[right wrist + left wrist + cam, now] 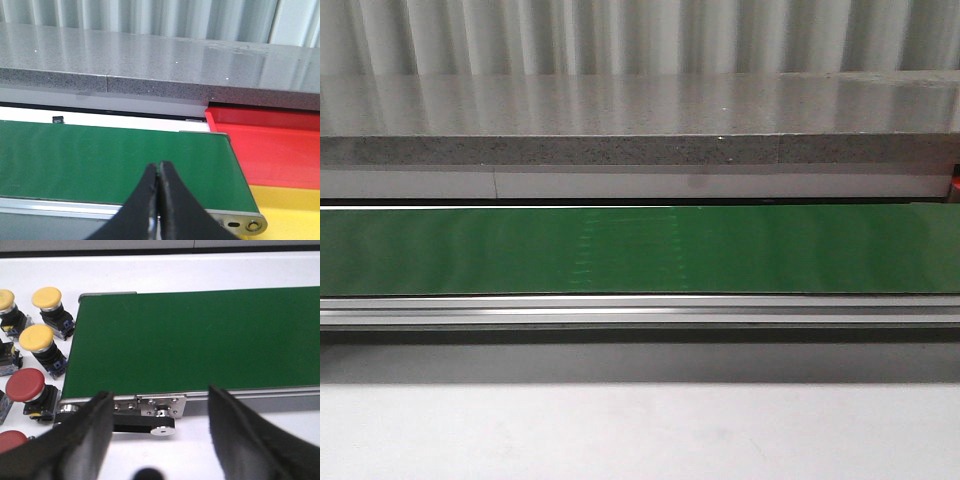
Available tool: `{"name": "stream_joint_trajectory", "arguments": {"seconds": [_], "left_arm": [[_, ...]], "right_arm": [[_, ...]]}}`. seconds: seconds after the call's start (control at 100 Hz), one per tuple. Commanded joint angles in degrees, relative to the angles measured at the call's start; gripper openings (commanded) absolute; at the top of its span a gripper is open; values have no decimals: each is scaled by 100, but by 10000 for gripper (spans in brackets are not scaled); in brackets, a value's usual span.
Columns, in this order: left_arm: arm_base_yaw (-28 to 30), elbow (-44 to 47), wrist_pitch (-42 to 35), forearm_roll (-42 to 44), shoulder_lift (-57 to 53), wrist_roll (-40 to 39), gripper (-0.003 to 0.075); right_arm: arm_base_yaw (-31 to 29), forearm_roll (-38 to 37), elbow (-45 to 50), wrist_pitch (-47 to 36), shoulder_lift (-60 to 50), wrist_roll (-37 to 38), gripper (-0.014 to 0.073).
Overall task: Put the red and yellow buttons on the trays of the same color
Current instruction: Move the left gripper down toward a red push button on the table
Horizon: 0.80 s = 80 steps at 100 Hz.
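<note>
Buttons: five mushroom-head push buttons on dark blocky bases stand on the white worktop [210,270] beside the end of the belt in the left wrist view. Three are yellow-capped [46,297], [36,337], [5,299]; two are red-capped [25,384], [11,441].
Cut off: the third yellow cap is sliced by the picture edge, and the lower red one shows only part of its dome behind the left end effector's finger. Two more dark bases at that edge show too little to tell their cap colour.
Trays: a red plastic tray [272,145] and a yellow plastic tray [285,210] lie side by side just past the other end of the belt in the right wrist view; both run out of the picture, so their full shape is unseen.
Belt: a flat green conveyor belt [640,250] in a silver aluminium frame [640,310] spans the front view, with nothing on it.
Left end effector [160,437]: its black fingers are spread wide apart, holding nothing, over the belt's end roller.
Right end effector [158,200]: its black fingers are pressed together with nothing between them, above the belt's near edge.
Background: a grey speckled stone ledge [640,150] runs behind the belt.
Front view: shows neither buttons nor arms, and only a sliver of the red tray at the right edge.
</note>
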Motion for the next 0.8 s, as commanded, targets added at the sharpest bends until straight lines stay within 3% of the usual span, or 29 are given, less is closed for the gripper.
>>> {"name": "stream_joint_trajectory", "arguments": {"seconds": [0.0, 0.2, 0.33, 0.58, 0.79], "left_arm": [[-2, -280, -282, -75, 232, -42, 546], [23, -661, -182, -58, 718, -387, 544], [293, -1076, 303, -43, 1155, -640, 544], [1373, -1930, 1386, -43, 2091, -640, 480], [2240, -2346, 2228, -55, 2828, -640, 480]], "right_arm": [[-38, -63, 12, -497, -95, -17, -67], [-38, -63, 12, -497, -95, -17, -67], [-38, -63, 12, -497, -95, -17, -67], [-38, -63, 12, -497, -95, -17, -67], [-38, -63, 12, -497, -95, -17, -67]]}}
